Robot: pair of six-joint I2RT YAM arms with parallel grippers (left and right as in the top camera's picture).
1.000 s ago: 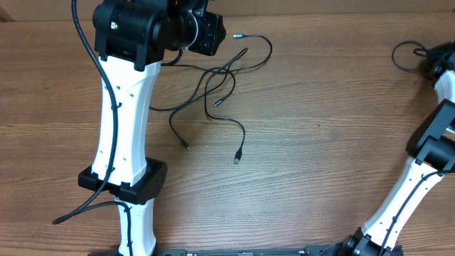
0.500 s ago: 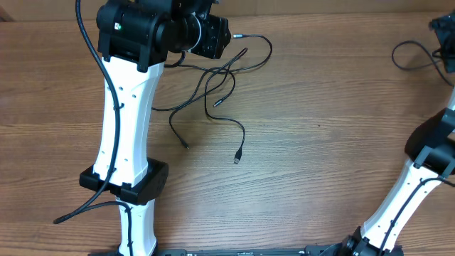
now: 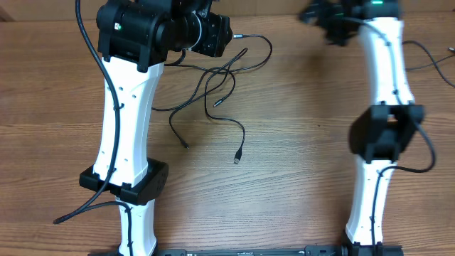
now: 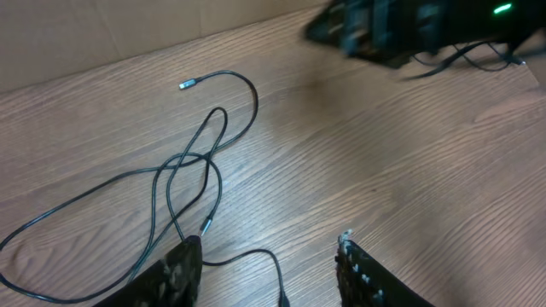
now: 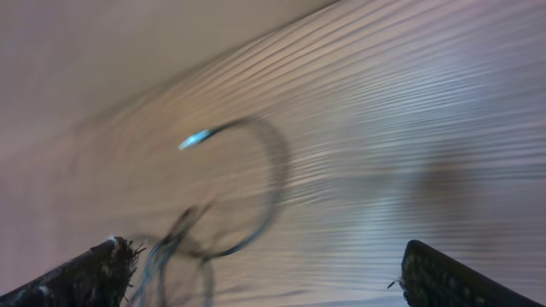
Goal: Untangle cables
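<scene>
The cables (image 3: 220, 78) are thin black cords looped over each other on the wooden table, with plug ends spread out. They show in the left wrist view (image 4: 188, 166) and, blurred, in the right wrist view (image 5: 230, 196). My left gripper (image 4: 269, 264) is open and empty, above the tangle's near strands; in the overhead view its jaws are hidden under the arm. My right gripper (image 5: 260, 277) is open and empty, well to the right of the tangle; it shows blurred at the top of the overhead view (image 3: 323, 18).
A silver-tipped plug (image 3: 237, 34) lies at the tangle's far end. Another plug end (image 3: 237, 158) lies nearest the table's front. Another thin black cable lies at the far right. The table's back edge is close behind both grippers.
My right arm has swung from the far right edge leftward to the top middle, toward the tangle. My left arm has shifted slightly. The cables have not moved.
</scene>
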